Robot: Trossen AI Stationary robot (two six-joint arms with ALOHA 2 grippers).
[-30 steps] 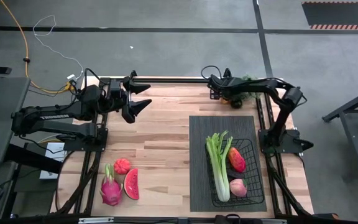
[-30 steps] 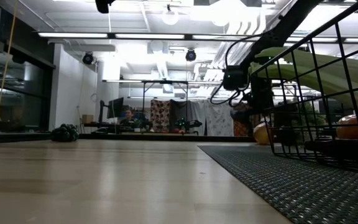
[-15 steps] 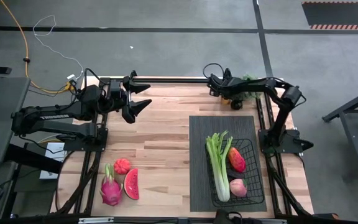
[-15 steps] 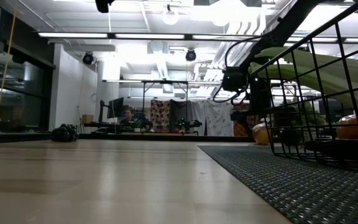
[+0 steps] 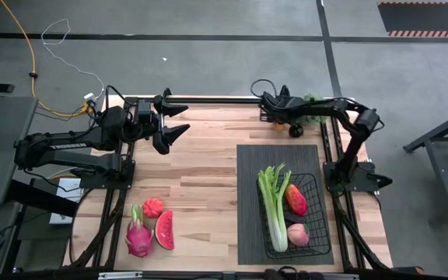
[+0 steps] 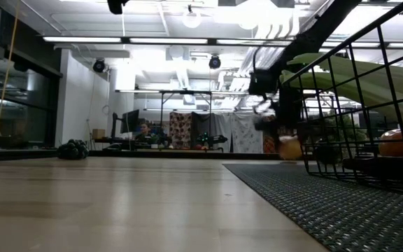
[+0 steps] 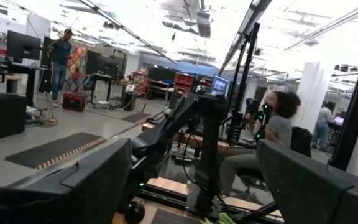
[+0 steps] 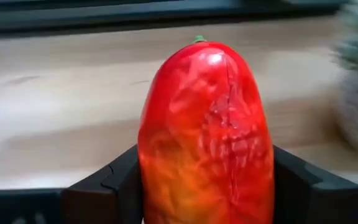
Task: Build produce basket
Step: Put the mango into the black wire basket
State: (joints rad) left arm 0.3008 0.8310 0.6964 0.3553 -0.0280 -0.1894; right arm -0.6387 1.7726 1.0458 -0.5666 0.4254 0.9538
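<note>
My right jaws point(image 8: 204, 186) hold the mango point(image 8: 205, 134) across its middle, above the table's point(image 5: 201, 179) far edge. It seems smooth, slippery. Left jaws point(image 5: 179, 118) wait wide open.

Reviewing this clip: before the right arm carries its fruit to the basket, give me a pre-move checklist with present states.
1. Mango gripped between the right gripper jaws: ok.
2. Mango lifted clear of the table: cannot tell.
3. Basket on the mat, open top reachable: ok.
4. Free space in basket beside celery and peach: ok, tight.
5. Left gripper open, away from the path: ok.
</note>
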